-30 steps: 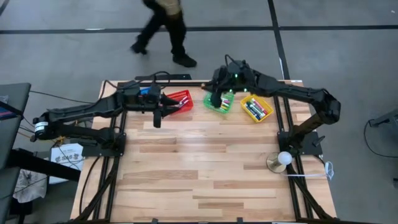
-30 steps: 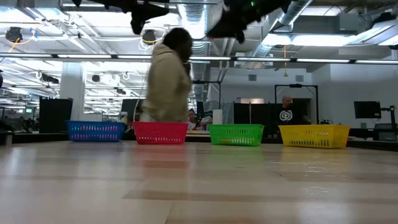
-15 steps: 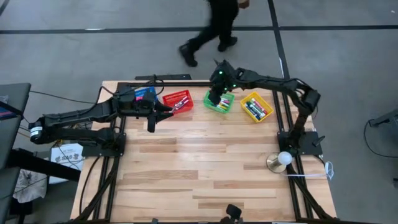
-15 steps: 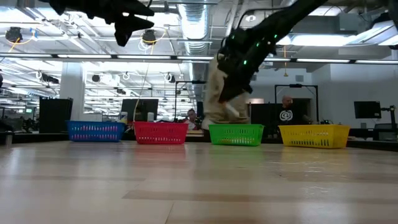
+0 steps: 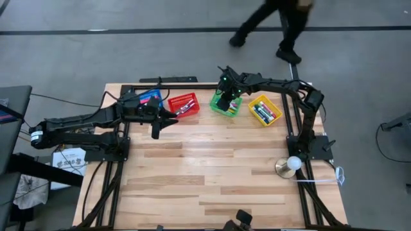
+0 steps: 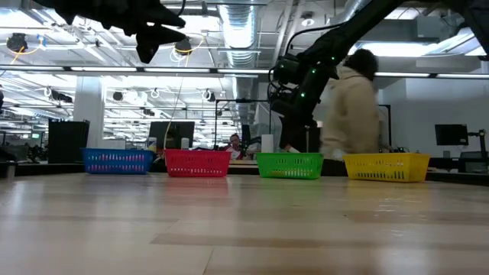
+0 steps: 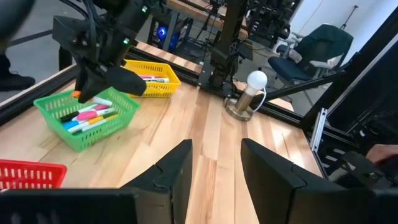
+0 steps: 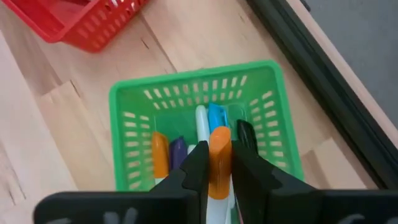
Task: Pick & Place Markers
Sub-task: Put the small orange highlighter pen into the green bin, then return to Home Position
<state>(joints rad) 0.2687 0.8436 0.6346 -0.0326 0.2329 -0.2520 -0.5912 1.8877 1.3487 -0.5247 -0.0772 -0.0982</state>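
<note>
Green mesh forms the basket [image 5: 225, 104] taken here as the landmark, set in the row of baskets along the far edge of the wooden table [image 5: 212, 173]. Directly above it the right gripper [image 8: 215, 163] is held, its two fingers opening around an orange-capped marker [image 8: 219, 160] that is upright between them over the basket's middle. More markers [image 7: 92, 116] are seen lying inside the green basket, among them orange, purple, blue, white and black ones. A red basket [image 5: 183, 104] stands just beside the green one on the left arm's side, with a blue basket [image 6: 117, 160] beyond that, and a yellow basket [image 5: 265, 110] holding further markers is placed just beside it on the other side. The left gripper [image 7: 214, 168] is raised above the table near the red basket, well apart from the green one, its fingers released and nothing between them. The whole near half of the table, from the green basket toward the front edge, is left as bare wood except for a lamp on the right arm's side. A person [image 6: 349, 107] is seen walking past behind the far edge.
</note>
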